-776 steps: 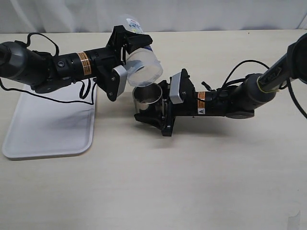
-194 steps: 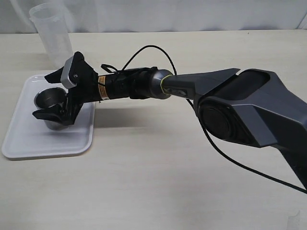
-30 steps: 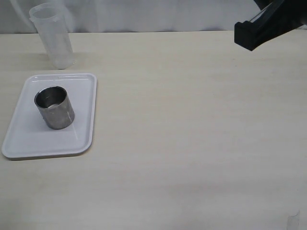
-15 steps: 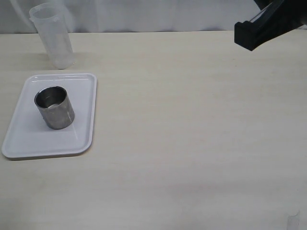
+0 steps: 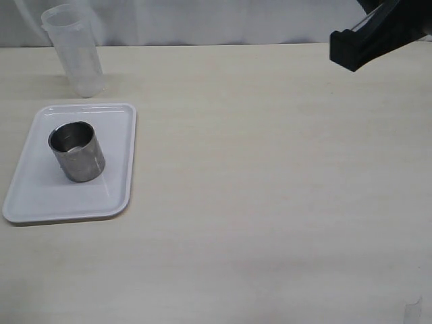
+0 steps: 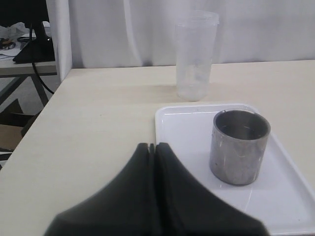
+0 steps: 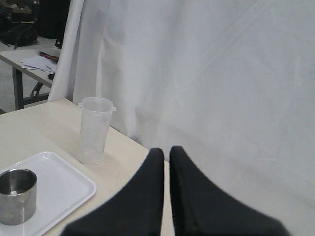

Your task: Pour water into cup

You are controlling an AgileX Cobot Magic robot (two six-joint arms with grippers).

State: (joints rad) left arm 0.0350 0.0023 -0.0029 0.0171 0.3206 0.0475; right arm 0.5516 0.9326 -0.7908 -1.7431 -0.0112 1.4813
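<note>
The steel cup [image 5: 77,150] stands upright on the white tray [image 5: 40,202], also seen as the cup [image 6: 239,146] and the cup [image 7: 16,195]. Behind the tray stands a translucent plastic beaker [image 5: 73,50], the same beaker [image 6: 196,54] [image 7: 95,129]; I cannot make out the water inside either vessel. My left gripper [image 6: 153,146] is shut and empty, back from the tray's near corner. My right gripper [image 7: 167,151] is shut and empty, raised far from the cup. In the exterior view only a dark part of the right arm [image 5: 378,32] shows at the top right.
The tray [image 6: 197,123] lies near the table's left edge. A white curtain [image 7: 221,73] hangs behind the table. A side table with papers [image 7: 29,61] stands beyond the left edge.
</note>
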